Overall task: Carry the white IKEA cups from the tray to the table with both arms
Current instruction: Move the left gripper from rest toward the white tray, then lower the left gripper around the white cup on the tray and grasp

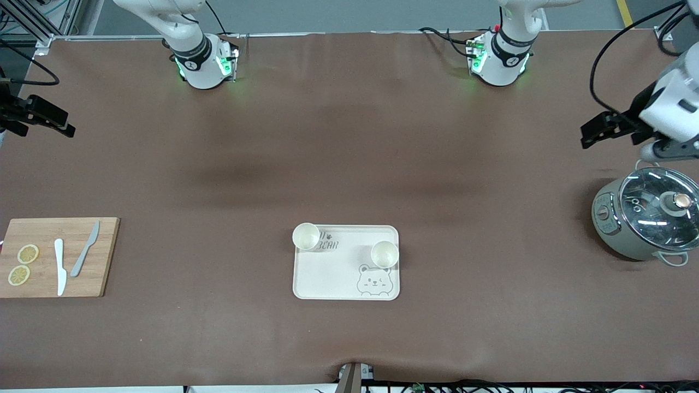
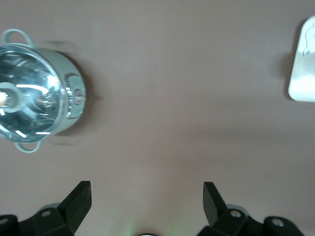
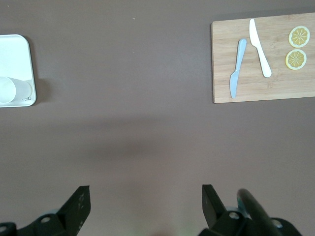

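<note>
Two white cups stand upright on the cream bear tray (image 1: 338,275). One cup (image 1: 306,236) is at the tray corner toward the right arm's end, farther from the front camera. The other cup (image 1: 384,254) is at the tray edge toward the left arm's end, above the bear drawing. My left gripper (image 1: 587,136) is open and empty, up over bare table beside the pot; it also shows in the left wrist view (image 2: 146,189). My right gripper (image 1: 68,125) is open and empty over bare table at the right arm's end. The right wrist view shows this gripper (image 3: 146,191), the tray (image 3: 17,49) and one cup (image 3: 12,91).
A grey pot with a glass lid (image 1: 647,221) stands at the left arm's end, also in the left wrist view (image 2: 34,91). A wooden cutting board (image 1: 43,229) with two knives and two lemon slices lies at the right arm's end, also in the right wrist view (image 3: 275,83).
</note>
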